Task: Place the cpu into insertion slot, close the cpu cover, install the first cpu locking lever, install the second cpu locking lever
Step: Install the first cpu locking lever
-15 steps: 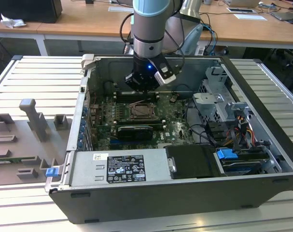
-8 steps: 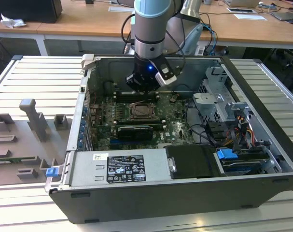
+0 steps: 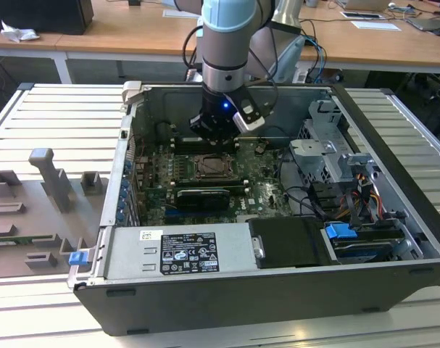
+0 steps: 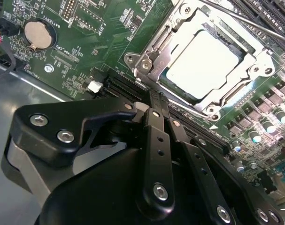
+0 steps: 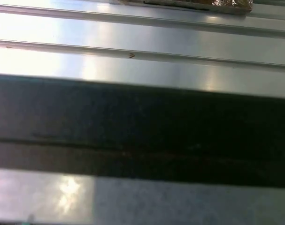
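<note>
We see the gripper (image 4: 154, 101) closed, empty, by the cover (image 4: 154, 51) over the cpu (image 4: 203, 63); a skewed push risks bending it.

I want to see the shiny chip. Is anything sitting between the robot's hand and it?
No, nothing visible is in the way. In the second wrist view the cpu already lies in its socket with the cpu cover framing it. The end effector sits beside the socket, over the black memory slots.

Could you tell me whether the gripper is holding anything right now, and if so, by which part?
Nothing is held. In the second wrist view the gripper is shut with nothing between its fingers, while the cpu sits in its slot under the closed cpu cover.
</note>
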`<state>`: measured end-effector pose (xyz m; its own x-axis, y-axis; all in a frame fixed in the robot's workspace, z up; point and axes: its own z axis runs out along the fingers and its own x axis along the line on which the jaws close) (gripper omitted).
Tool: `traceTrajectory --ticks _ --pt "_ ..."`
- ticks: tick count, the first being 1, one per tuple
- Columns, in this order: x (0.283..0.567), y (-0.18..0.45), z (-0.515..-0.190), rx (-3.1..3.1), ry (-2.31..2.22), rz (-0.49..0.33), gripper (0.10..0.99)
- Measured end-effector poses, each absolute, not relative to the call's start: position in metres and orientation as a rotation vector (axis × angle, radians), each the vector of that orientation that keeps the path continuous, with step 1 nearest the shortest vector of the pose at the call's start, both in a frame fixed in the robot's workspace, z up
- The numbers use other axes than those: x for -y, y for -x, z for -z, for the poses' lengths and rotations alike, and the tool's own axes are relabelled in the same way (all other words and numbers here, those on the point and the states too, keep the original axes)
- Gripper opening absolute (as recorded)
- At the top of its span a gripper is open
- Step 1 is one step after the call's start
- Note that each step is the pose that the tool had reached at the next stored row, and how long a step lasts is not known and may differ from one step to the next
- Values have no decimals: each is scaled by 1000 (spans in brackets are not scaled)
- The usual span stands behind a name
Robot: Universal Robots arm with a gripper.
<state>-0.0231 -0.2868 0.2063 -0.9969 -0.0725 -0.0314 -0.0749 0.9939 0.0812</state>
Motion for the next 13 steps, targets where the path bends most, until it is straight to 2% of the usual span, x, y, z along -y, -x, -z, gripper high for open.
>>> traceTrajectory --ticks 13 --pt "287 22 -203 -3111 108 -80 106"
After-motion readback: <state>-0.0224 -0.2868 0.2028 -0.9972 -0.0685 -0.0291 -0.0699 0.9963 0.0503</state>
